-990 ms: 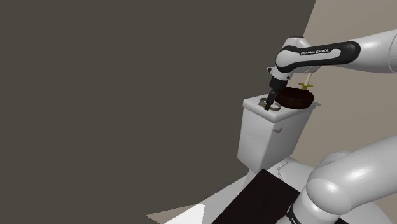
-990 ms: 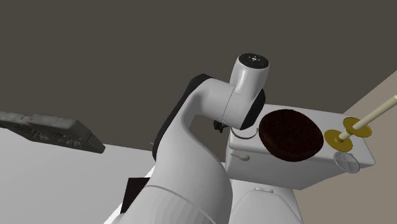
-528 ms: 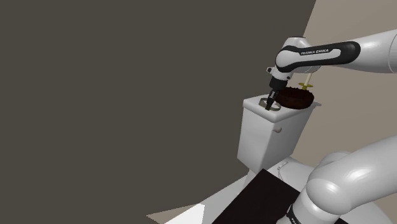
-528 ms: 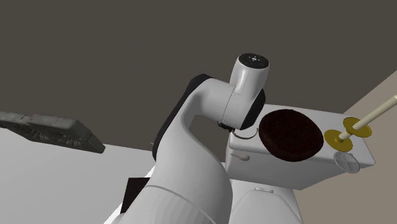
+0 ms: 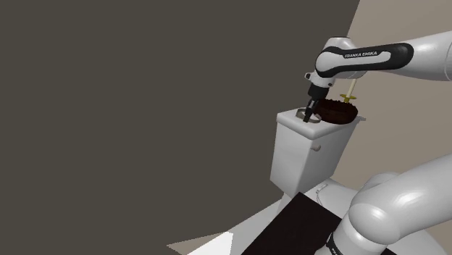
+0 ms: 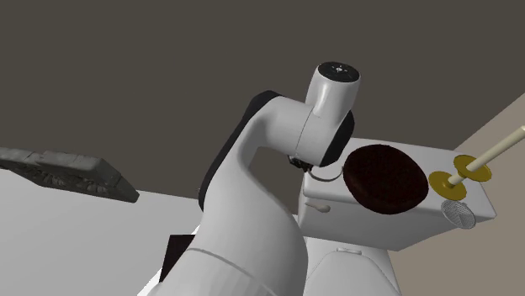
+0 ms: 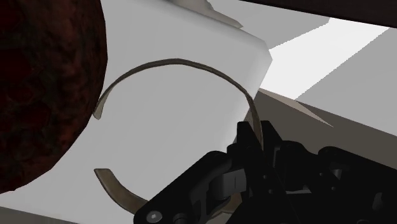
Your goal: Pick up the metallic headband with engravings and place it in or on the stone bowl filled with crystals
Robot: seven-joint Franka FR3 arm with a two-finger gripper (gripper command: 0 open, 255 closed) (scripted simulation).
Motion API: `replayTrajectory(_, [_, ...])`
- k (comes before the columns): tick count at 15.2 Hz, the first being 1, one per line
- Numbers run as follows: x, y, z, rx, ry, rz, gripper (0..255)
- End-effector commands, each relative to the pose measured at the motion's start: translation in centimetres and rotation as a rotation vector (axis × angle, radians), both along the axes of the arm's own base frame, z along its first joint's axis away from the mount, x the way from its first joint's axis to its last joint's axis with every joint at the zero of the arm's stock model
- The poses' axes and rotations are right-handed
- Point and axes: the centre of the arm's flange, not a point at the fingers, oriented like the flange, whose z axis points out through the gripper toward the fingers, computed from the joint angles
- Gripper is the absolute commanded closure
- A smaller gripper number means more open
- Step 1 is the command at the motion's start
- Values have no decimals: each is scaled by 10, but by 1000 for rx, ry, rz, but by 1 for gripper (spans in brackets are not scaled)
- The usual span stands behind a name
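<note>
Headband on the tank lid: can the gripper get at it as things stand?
Likely yes: the gripper is right at the headband, on its side away from the dark bowl, and the white tank lid around it is bare.

The claw (image 5: 312,118) has lifted slightly with the headband (image 7: 184,62).

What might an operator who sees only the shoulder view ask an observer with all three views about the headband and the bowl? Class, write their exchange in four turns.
Operator: What shape is the headband?
Observer: In the wrist view it is an open arc seen against the white lid, with its gap facing the dark bowl.
Operator: Is anything past the bowl that I might miss?
Observer: In the second exterior view a round grille sits at the lid's far corner, next to the yellow disc.
</note>
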Motion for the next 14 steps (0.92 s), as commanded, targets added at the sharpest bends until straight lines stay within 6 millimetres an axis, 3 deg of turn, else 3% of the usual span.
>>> replayTrajectory(1, [0, 0, 10, 0, 0, 0, 255])
replayTrajectory(14, [0, 0, 78, 0, 0, 0, 255])
